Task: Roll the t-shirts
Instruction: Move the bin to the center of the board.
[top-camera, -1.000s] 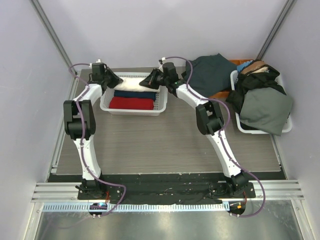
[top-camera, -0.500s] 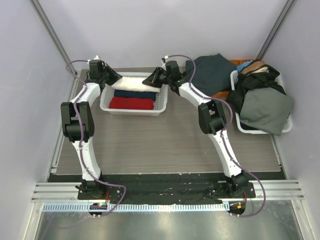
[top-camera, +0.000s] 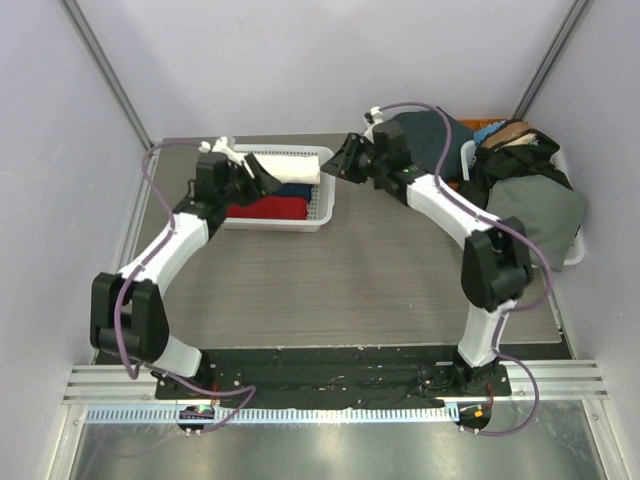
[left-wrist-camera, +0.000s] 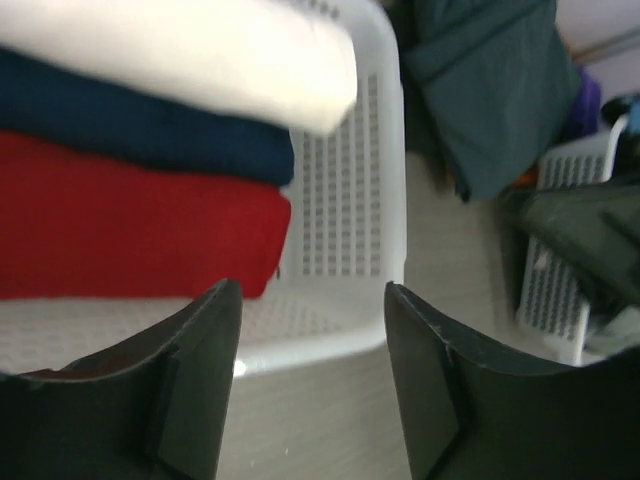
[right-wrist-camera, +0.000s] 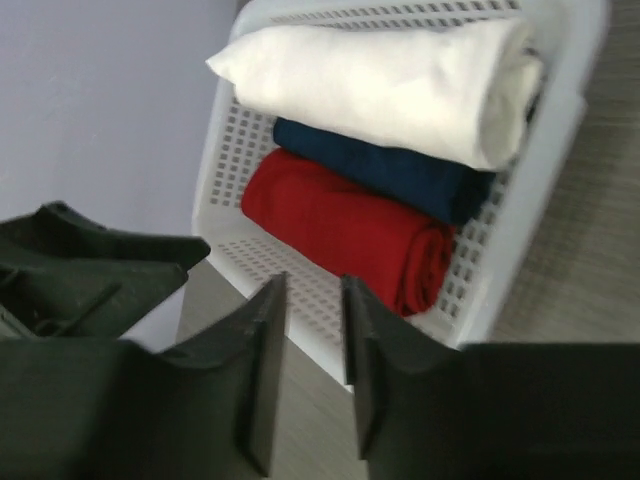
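Three rolled t-shirts lie side by side in the white lattice basket (top-camera: 322, 208): a cream-white one (top-camera: 290, 166) at the back, a navy one (top-camera: 298, 190) in the middle, a red one (top-camera: 265, 207) in front. My left gripper (top-camera: 266, 180) hangs over the basket's left part, open and empty. In the left wrist view the gripper (left-wrist-camera: 312, 375) frames the basket rim (left-wrist-camera: 330, 345), with the cream (left-wrist-camera: 200, 50), navy (left-wrist-camera: 140, 135) and red (left-wrist-camera: 130, 235) rolls beyond. My right gripper (top-camera: 332, 168) hovers just right of the basket. In the right wrist view the gripper (right-wrist-camera: 314, 360) is open by a narrow gap with nothing in it.
A heap of dark green and other garments (top-camera: 430, 140) lies at the back right. Beside it a second white bin (top-camera: 572, 255) overflows with more clothes (top-camera: 525, 205). Purple walls close in on three sides. The right wrist view also catches the left gripper's black body (right-wrist-camera: 90, 270).
Both grippers have moved away from the cream-white roll and opened; it still rests in the basket. The left arm swung nearer and rightward, the right arm drew back to the right.
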